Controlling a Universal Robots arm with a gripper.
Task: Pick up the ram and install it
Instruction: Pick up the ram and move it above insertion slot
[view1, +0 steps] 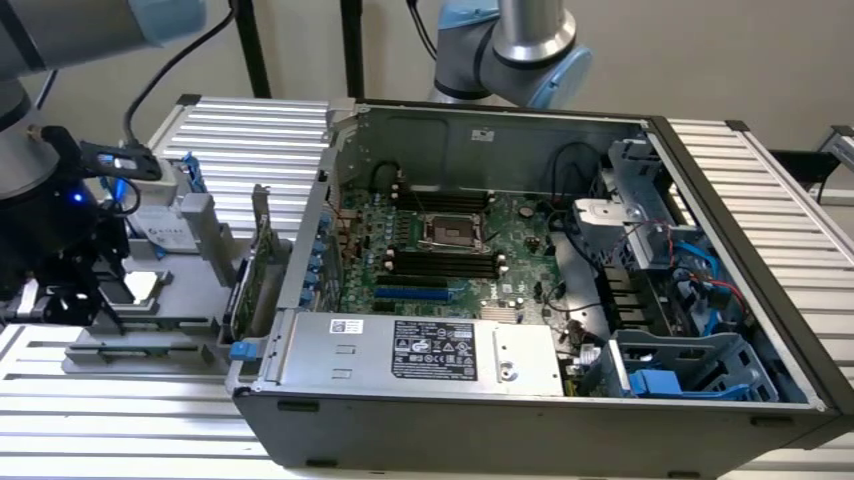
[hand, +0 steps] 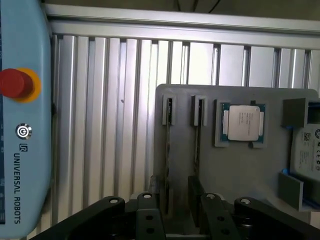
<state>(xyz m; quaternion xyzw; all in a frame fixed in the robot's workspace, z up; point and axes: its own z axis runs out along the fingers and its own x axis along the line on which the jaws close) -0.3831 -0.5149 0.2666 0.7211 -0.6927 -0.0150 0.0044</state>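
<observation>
Ram (hand: 168, 150) standing on edge in the gray tray (hand: 235, 175), with the gripper (hand: 176, 200) partly open and empty over it.

Exterior view: the gripper (view1: 60, 300) hangs at the side of the gray tray (view1: 174, 335) away from the open computer case (view1: 534, 400); the motherboard's black slots (view1: 441, 265) lie inside the case, well apart from the tray. Wrist view: the ram is a long, thin, dark greenish strip set in a narrow slot of the tray. A second strip (hand: 198, 150) stands just beside it, and the silver processor chip (hand: 243, 124) sits further along the tray. The jaws stand partly apart over the strips' near ends and grip nothing. By my judgement the ram is light and stiff but thin and fragile. It is best pinched across its flat faces near mid-length, kept upright and clear of the contact edge.
</observation>
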